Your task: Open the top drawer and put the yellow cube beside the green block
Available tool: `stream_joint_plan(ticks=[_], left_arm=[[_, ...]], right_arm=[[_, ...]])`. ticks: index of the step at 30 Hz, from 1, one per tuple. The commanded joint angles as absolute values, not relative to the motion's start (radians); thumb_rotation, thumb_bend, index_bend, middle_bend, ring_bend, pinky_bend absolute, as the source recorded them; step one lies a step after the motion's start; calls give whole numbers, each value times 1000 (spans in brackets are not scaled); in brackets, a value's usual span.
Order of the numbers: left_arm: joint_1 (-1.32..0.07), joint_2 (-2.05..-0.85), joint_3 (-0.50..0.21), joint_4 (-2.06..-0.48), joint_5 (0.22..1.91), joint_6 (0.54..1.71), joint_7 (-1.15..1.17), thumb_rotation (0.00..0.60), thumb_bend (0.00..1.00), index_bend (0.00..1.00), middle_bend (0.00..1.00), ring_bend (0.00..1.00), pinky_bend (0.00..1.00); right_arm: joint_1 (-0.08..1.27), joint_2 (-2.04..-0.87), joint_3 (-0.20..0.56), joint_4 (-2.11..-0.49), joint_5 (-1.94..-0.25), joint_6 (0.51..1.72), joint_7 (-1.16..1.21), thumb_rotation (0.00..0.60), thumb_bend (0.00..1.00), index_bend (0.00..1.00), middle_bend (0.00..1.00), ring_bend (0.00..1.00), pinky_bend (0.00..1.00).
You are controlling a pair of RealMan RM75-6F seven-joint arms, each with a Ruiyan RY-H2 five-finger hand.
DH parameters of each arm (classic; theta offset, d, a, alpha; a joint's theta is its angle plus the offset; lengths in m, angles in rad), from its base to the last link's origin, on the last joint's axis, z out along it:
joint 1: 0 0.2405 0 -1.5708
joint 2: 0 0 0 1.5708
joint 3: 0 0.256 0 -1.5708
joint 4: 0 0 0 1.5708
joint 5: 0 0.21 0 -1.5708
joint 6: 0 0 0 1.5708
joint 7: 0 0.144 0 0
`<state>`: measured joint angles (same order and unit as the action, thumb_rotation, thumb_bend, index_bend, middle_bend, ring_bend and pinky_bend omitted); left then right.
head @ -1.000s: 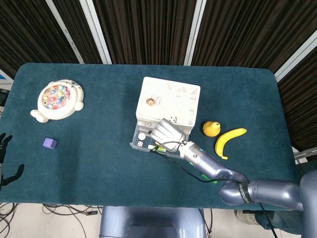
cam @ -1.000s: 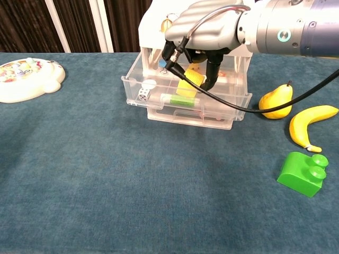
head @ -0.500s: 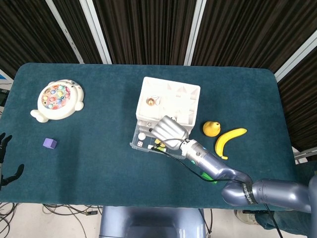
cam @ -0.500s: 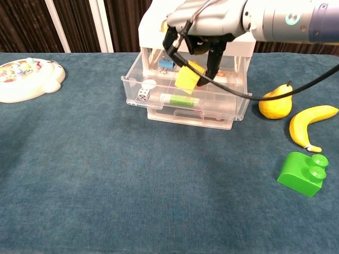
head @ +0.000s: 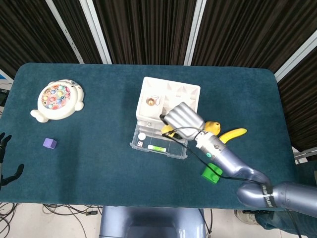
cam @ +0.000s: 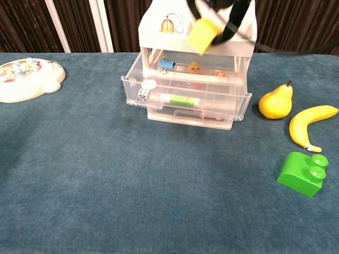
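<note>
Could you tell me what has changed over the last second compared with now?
The right hand, holding the yellow cube, has lifted it out of the open top drawer and carried it up and toward the pear. The drawer stayed open, its die and green marker in place. The green block, banana and left hand have not moved.
</note>
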<state>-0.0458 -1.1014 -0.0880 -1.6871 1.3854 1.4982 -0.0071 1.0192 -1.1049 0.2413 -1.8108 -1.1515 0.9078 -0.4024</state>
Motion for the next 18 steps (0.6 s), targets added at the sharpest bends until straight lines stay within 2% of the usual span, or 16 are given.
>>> stream_joint_plan(ticks=[1,11,18], left_arm=[[-46,-1102,-88,-1687,1386,1499,-6,600,315,0,0,0,129],[-44,-1101,-87,-1693,1390,1504,-3,600,316,0,0,0,129],[-44,-1104,-86,-1698,1391,1505,9,600,316,0,0,0,129]], right_arm=[[986,-1050,263,-1829,-1157,926,-346,600,239,621,1000,1000,1000],[921,-942,265,-1815,-1156,928,-259,600,240,626,1000,1000,1000],[881,-896,222,-1780,-1157,896,-268,600,239,627,1000,1000,1000]])
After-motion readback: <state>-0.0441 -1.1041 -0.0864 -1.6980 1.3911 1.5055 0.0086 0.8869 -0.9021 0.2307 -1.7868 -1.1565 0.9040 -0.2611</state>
